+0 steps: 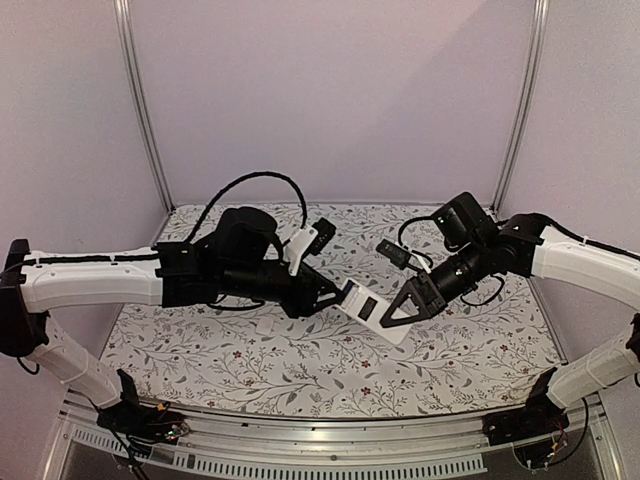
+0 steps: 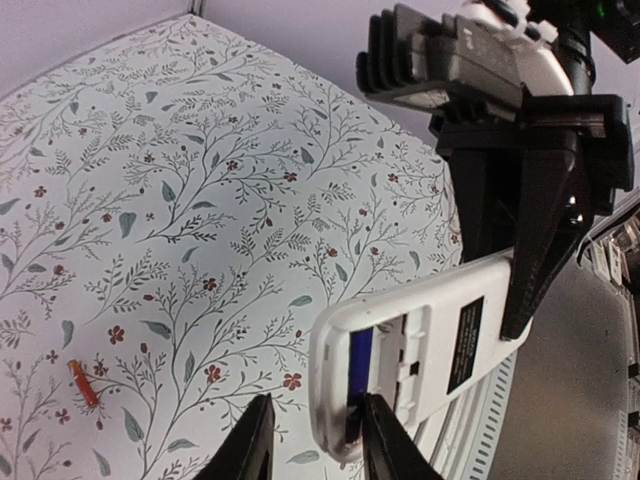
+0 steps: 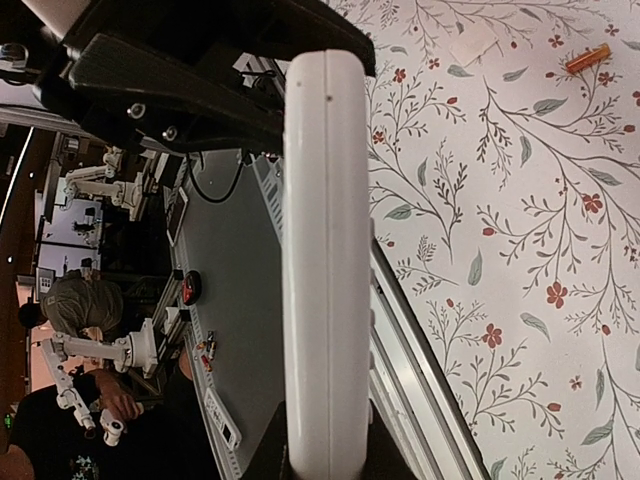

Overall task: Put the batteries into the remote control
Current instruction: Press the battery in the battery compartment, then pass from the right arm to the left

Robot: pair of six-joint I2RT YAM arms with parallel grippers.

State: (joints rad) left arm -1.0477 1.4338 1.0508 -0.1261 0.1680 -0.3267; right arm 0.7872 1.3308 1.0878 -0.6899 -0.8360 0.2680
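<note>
The remote control (image 1: 368,305) hung in the air above the middle of the bench (image 1: 200,360), a small flat white slab with its plain back turned up and its open battery recess (image 2: 392,352) showing. Something blue and dark sat in that recess, perhaps one battery, though this could not be told for certain. The remote looked light, stiff and smooth-sided, likely to slip or twist if pinched at one corner, so a hold across its flat faces near the end away from the recess seemed soundest. The right end effector (image 1: 395,312) had exactly such a hold, clamped narrowly across the remote's thickness at its right end. The left end effector (image 2: 315,445) stood at the remote's left end with its fingers a little apart, the remote's corner between them; whether they pinched anything could not be told. A reddish-orange battery (image 2: 83,383) lay alone on the flowered bench, well apart to the left, tiny, hard, round and likely to roll, best pinched across its middle.
</note>
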